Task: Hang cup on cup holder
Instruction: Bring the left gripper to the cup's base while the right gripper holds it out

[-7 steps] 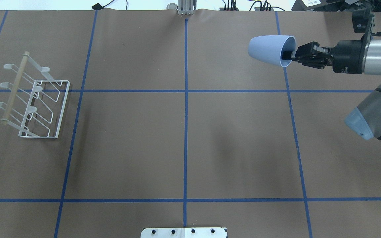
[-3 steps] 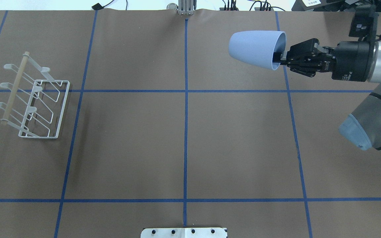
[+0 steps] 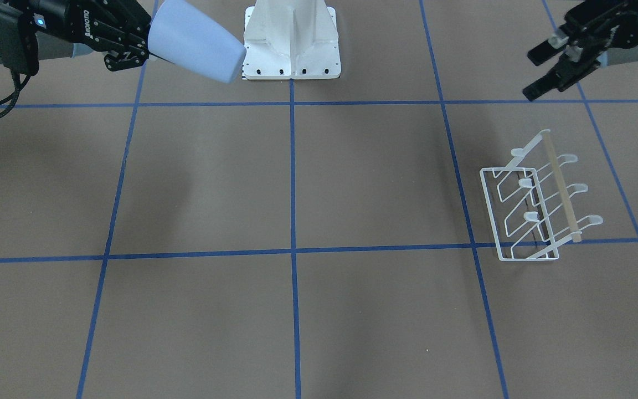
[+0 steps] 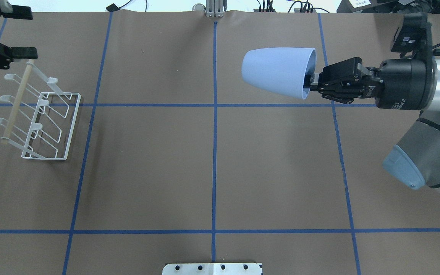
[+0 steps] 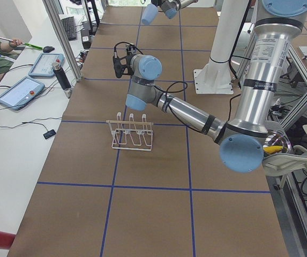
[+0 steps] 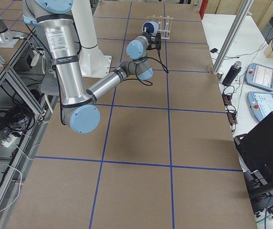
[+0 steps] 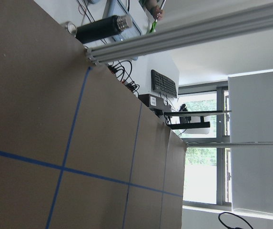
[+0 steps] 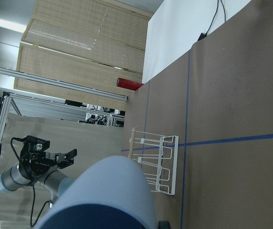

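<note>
The pale blue-grey cup (image 4: 273,70) lies on its side in the air, rim toward my right gripper (image 4: 311,82), which is shut on its rim with one finger inside. The cup is over the table's far right-centre and also shows in the front view (image 3: 194,41) and the right wrist view (image 8: 107,195). The white wire cup holder (image 4: 73,126) with its wooden rod (image 4: 17,101) stands on the far left of the table, far from the cup. My left gripper (image 4: 23,33) is open and empty, just beyond the holder's far end; it also shows in the front view (image 3: 540,72).
The brown table is marked with blue tape lines (image 4: 214,152). The white base plate (image 4: 212,268) sits at the near edge. Tablets (image 5: 22,91) and a black cylinder (image 5: 62,77) lie on the operators' side bench beyond the table.
My right gripper has carried the cup leftward and higher, so it looks larger. My left gripper has come into the overhead view at the top left, near the holder.
</note>
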Action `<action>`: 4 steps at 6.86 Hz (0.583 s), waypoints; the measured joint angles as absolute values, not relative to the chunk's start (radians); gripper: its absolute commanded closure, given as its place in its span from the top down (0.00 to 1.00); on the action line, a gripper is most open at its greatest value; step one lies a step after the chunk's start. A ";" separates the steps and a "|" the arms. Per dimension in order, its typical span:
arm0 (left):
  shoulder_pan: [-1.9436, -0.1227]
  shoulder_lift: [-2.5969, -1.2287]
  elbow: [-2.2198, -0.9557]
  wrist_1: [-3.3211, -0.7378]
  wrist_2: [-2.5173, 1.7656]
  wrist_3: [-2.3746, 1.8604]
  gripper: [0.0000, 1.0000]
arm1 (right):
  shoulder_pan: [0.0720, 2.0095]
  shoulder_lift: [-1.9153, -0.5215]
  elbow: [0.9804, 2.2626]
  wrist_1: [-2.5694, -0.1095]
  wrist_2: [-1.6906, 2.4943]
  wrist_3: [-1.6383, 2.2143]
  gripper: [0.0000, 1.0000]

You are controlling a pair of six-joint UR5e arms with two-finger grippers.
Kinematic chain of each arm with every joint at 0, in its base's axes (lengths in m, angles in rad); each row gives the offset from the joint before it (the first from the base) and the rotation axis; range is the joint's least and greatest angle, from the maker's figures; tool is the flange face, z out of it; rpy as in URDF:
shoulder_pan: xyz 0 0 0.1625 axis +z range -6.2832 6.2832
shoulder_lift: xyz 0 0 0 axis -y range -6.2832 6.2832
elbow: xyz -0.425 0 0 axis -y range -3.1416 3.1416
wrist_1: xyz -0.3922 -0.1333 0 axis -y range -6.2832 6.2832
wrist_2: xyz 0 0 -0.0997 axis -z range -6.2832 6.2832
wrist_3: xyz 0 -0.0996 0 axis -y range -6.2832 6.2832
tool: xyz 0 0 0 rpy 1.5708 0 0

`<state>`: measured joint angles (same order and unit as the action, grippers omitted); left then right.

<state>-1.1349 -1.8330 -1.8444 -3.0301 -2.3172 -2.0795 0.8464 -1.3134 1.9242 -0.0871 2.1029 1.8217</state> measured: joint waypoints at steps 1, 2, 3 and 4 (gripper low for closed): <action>-1.058 -1.869 -1.871 -3.032 -2.251 -2.094 0.98 | 0.830 -1.288 1.930 -0.079 2.103 1.822 0.00; -0.963 -1.889 -1.910 -3.032 -2.142 -2.101 0.98 | 0.817 -1.268 1.932 -0.059 2.102 1.820 0.00; -0.862 -1.910 -1.946 -3.030 -2.016 -2.106 0.98 | 0.804 -1.252 1.931 -0.032 2.100 1.818 0.00; -0.791 -1.933 -1.964 -3.027 -1.928 -2.111 0.98 | 0.796 -1.238 1.930 -0.007 2.097 1.816 0.00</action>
